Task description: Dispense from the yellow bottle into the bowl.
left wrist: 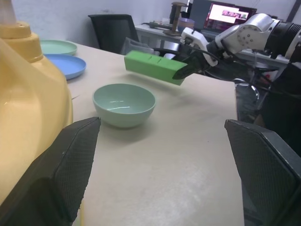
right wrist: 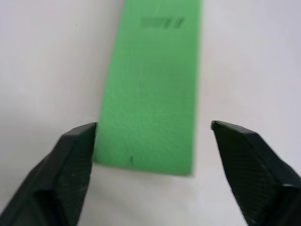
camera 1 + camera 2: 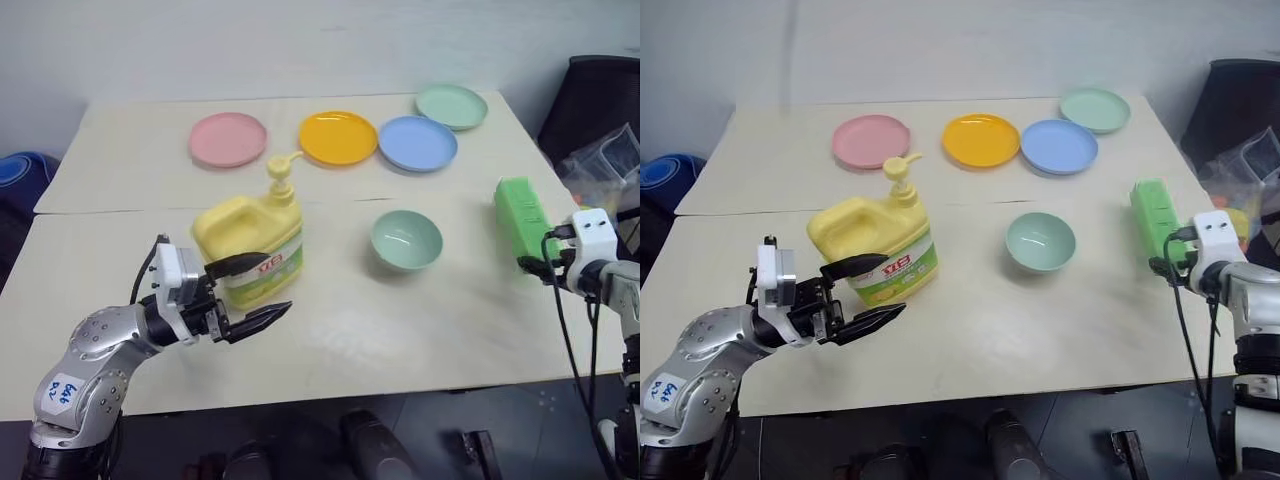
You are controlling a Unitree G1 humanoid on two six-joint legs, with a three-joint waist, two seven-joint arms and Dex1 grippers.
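The yellow bottle stands upright on the table, its pump nozzle pointing toward the orange plate rather than at the mint-green bowl, which sits well apart from the bottle on the side away from the left arm.

The left gripper hovers just beside the bottle's near face with its fingers spread wide, one finger in front of the label and the other lower and clear of the jug; whether either touches cannot be told. Nothing is gripped.

The right gripper is far from the bottle, past the bowl, its fingers wide apart on either side of the near end of a green block without closing on it.

Judged from this, the main risk is the spout: pressed as it stands, the pump would likely squirt onto the table short of the bowl, since nozzle and bowl are not lined up. A second risk is the left gripper nudging the squat jug sideways instead of steadying it, sliding it further off line. The right gripper could also knock the green block as it comes across toward the pump, or sweep the light bowl along with it.
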